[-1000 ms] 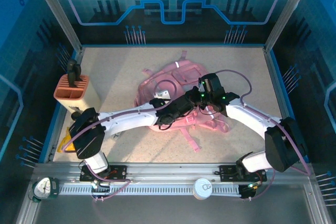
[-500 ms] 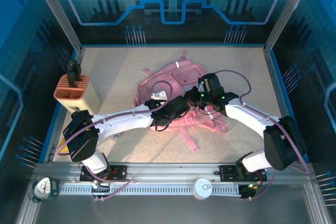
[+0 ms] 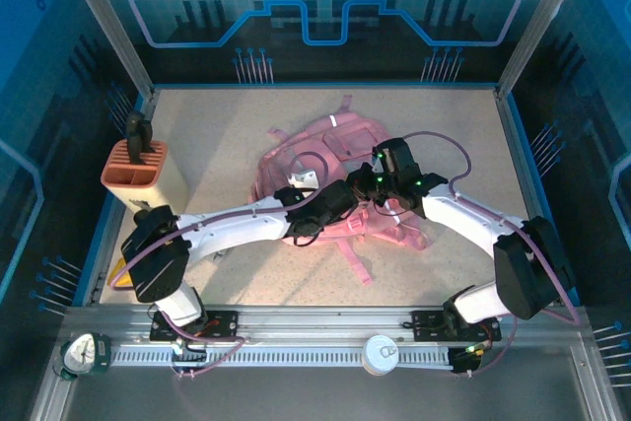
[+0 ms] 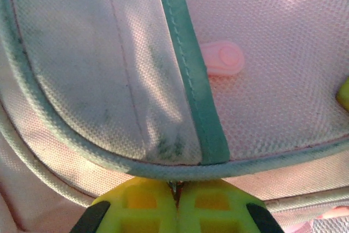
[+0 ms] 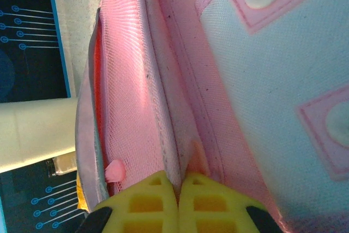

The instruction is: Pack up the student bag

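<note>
The student bag [image 3: 335, 150] is a soft pink backpack lying flat in the middle of the table. Both grippers meet over its middle. My left gripper [image 3: 355, 194] reaches in from the left. In the left wrist view its yellow fingertips [image 4: 175, 186] are shut, pinching a small metal zipper piece just below the grey-green piped rim [image 4: 163, 165] of a pocket flap. A pink zipper pull [image 4: 224, 59] lies on the fabric beyond. My right gripper [image 3: 383, 182] comes in from the right. Its jaws [image 5: 178, 181] are shut on a fold of pink fabric [image 5: 188, 151] beside a mesh panel [image 5: 128, 80].
A salmon-orange pen holder box [image 3: 136, 170] with a dark tool [image 3: 136, 130] in it stands at the left edge. Something yellow [image 3: 120, 271] lies near the left arm's base. A tape roll [image 3: 380, 353] sits on the front rail. Loose bag straps [image 3: 355, 263] trail toward the near side.
The left jaws have closed onto a small metal zipper piece just below the bag's piped rim, and the left gripper has stayed in place. The right arm has stayed in place, still gripping.
</note>
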Available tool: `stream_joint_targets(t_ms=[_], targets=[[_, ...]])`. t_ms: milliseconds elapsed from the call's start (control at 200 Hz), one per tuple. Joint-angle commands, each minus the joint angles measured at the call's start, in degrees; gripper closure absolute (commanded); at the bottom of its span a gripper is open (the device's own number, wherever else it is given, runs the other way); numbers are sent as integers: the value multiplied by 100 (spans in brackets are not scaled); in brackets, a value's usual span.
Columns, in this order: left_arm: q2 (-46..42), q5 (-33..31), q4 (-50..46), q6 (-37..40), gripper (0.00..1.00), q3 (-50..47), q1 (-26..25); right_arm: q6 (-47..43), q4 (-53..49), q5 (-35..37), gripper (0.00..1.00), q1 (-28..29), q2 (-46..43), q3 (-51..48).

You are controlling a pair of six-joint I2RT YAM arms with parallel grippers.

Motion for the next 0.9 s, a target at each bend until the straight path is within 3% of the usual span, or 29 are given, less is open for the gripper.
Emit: stream_joint_targets(t_ms=[0,100,390,670,896], targets=[[-368,293,268,700,100,-231,190,-221,202,-57,100,-71,23,244],[-583,979,362,1381,100,-440,453,-470,-116,0,100,-117,54,413],[-1143,1814,411,3118,100,-983,1268,-954,-622,-57,100,-328,32,553],[-1000,2865,1128,3513,100,-936,1381,-1461,-961,-271,100,-640,234,889],[-532,3212,1487,3160,100,-559,1004,-2162,-1787,-364,97,-1045,840,1830]])
